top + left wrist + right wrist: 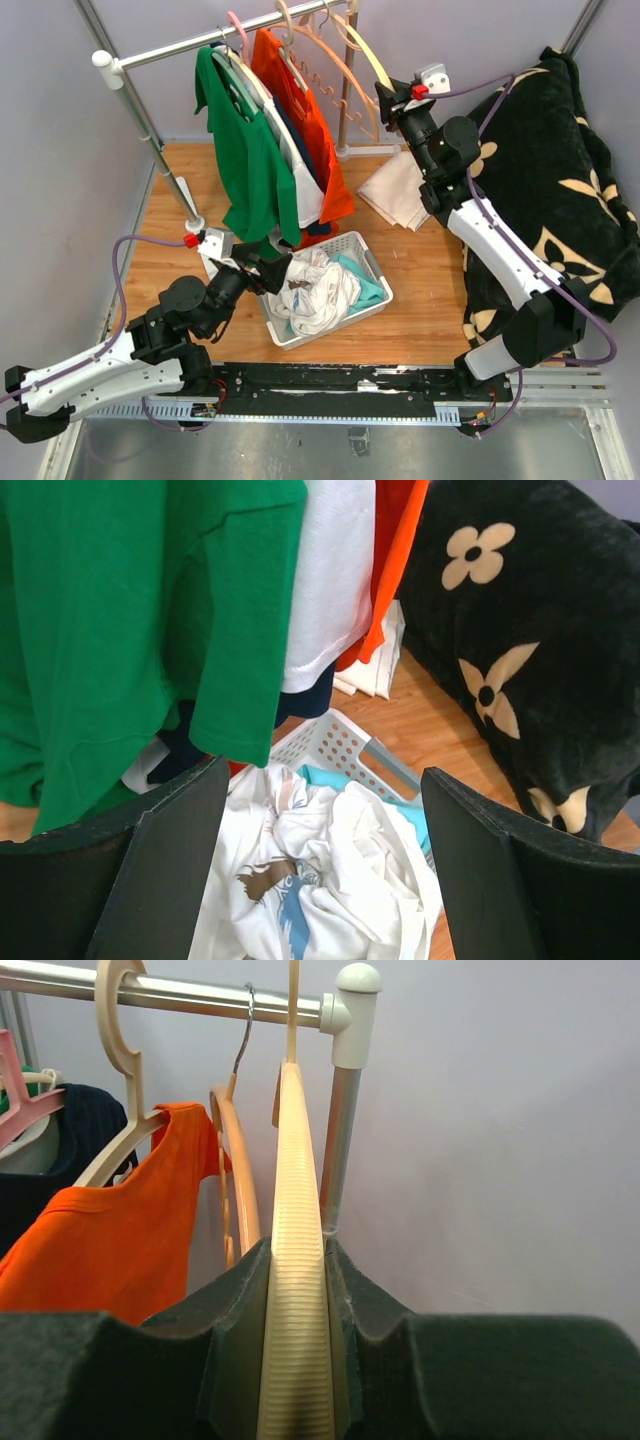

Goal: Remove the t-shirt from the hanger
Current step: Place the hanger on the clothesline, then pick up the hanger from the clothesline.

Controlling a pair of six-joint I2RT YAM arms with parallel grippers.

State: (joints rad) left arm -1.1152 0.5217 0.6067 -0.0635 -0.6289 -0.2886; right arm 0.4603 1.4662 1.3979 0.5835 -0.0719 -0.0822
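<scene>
Rack rail (200, 42) ran left to right across the far side of the wooden table (420, 320). A black flowered blanket (550, 170) was heaped along the right. Four garments hung side by side on hangers with their long axes vertical. From left they were the green t-shirt (245, 160), a white shirt (305, 190), a navy one mostly hidden, and an orange shirt (315, 120). The green t-shirt's hem ended just above the far-left corner of the white basket (376, 268), which held crumpled white and teal laundry. A beige folded cloth (400, 190) lay by the rack foot, apart from both arms. At the right end of the rail hung a bare cream hanger (365, 50). The right gripper (388, 92) was clamped flat on its ribbed arm, with no fabric on it. The left gripper (272, 268) was above the basket's far-left corner, jaws spread wide with nothing between them, aimed up and far. In the left wrist view the green sleeve and hem hung just above the left-hand finger (170, 870), not touching it. Judgement: the green t-shirt was the likely target, lying up and to the far-left of the left fingers, and the left arm was much the nearer. The coming move called for a short rise to pinch the hem, then a pull downward along the garment's axis. Obstacles: the white shirt pressed against the green one, so the fingers could take both layers, and the basket rim sat directly under the approach.
</scene>
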